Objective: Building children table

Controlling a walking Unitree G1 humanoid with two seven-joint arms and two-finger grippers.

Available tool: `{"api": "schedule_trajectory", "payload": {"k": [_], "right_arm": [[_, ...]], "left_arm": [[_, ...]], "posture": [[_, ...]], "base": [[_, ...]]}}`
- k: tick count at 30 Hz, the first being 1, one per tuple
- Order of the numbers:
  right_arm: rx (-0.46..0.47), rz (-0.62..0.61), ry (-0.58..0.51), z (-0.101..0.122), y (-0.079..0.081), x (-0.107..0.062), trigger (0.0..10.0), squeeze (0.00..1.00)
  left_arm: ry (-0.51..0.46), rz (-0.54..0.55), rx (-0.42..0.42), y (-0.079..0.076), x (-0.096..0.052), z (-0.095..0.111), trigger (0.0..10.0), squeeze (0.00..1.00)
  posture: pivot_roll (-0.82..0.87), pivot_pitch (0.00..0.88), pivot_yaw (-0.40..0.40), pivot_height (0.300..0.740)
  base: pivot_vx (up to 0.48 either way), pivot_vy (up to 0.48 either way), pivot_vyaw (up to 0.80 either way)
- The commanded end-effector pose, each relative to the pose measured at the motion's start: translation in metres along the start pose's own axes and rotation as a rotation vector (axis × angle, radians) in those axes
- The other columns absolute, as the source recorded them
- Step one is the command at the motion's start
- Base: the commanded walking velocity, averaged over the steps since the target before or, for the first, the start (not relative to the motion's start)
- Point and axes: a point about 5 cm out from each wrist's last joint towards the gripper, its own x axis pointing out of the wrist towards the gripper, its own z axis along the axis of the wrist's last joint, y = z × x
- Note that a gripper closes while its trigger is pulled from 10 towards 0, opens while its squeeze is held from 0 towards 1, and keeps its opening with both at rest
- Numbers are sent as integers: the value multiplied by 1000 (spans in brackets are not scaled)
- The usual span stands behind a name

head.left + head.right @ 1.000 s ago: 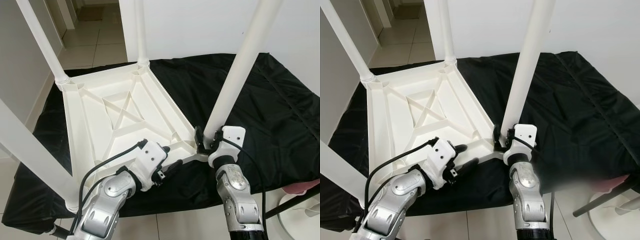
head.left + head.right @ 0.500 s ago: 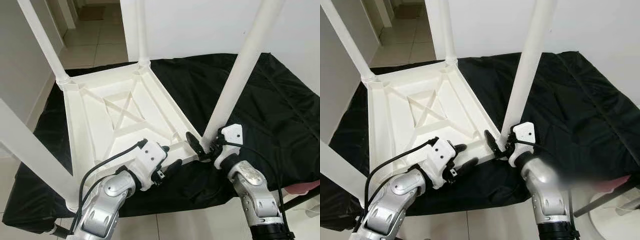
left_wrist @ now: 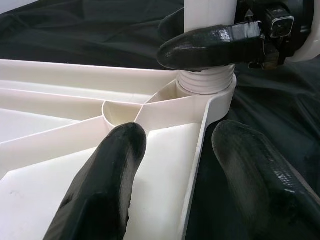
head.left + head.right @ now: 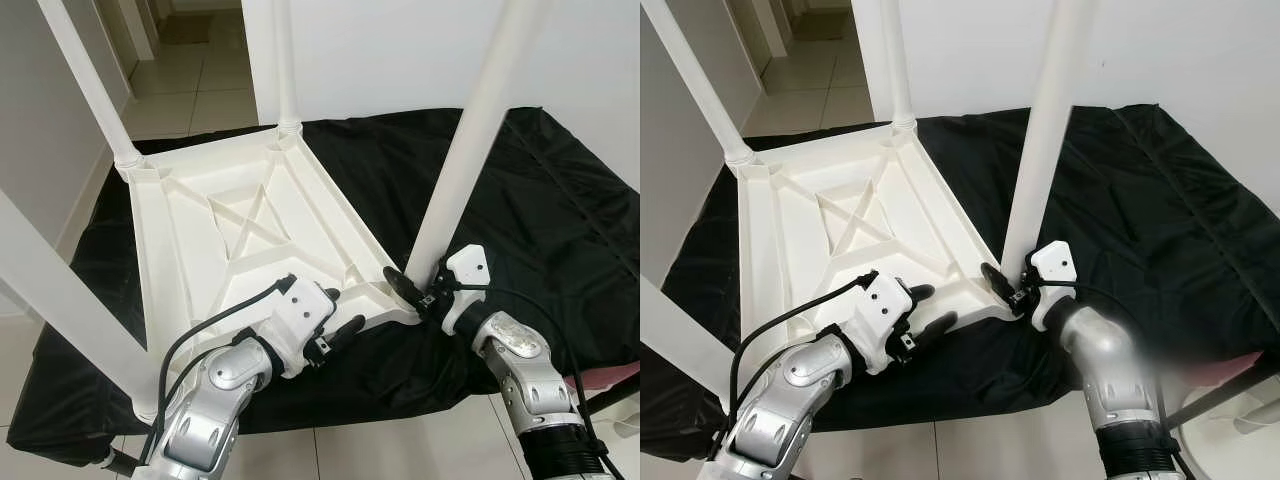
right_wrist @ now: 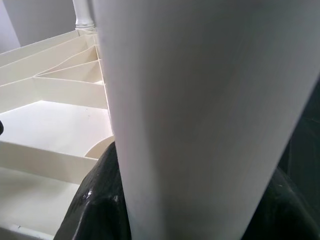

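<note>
The right gripper (image 4: 418, 290) has swung around the near table leg (image 4: 462, 160), fingers clamped on its base. The upturned white tabletop (image 4: 240, 235) lies on black cloth (image 4: 540, 210); left gripper (image 4: 338, 315) straddles its edge, fingers apart

No readable text, label, brand or number anywhere (all surfaces plain white, black or silver).
</note>
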Motion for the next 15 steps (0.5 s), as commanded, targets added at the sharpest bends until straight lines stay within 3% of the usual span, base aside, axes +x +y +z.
{"api": "schedule_trajectory", "payload": {"k": [1, 4, 5, 8, 14, 15], "right_arm": [[33, 24, 50, -13, 6, -4, 2941, 0], [33, 24, 50, -13, 6, -4, 2941, 0], [74, -11, 29, -11, 7, -3, 10000, 0], [124, -127, -5, -8, 11, -2, 10000, 0], [138, -237, -12, -8, 17, -1, 10000, 0], [155, -318, -2, -9, 21, 1, 10000, 0]], "left_arm": [[12, 61, 11, 4, -1, -1, 10000, 0], [12, 61, 11, 4, -1, -1, 10000, 0], [10, 62, 11, 4, -1, -1, 10000, 0], [10, 62, 11, 4, 0, -1, 10000, 0], [11, 59, 9, 4, 0, -1, 10000, 0], [12, 56, 8, 4, 0, -1, 10000, 0]], "posture": [[-58, 43, 51, 740], [-58, 43, 51, 740], [-60, 49, 53, 740], [-64, 51, 57, 740], [-70, 54, 63, 740], [-70, 54, 63, 740]], "base": [[0, 0, 0], [0, 0, 0], [0, 0, 0], [0, 0, 0], [0, 0, 0], [0, 0, 0]]}}
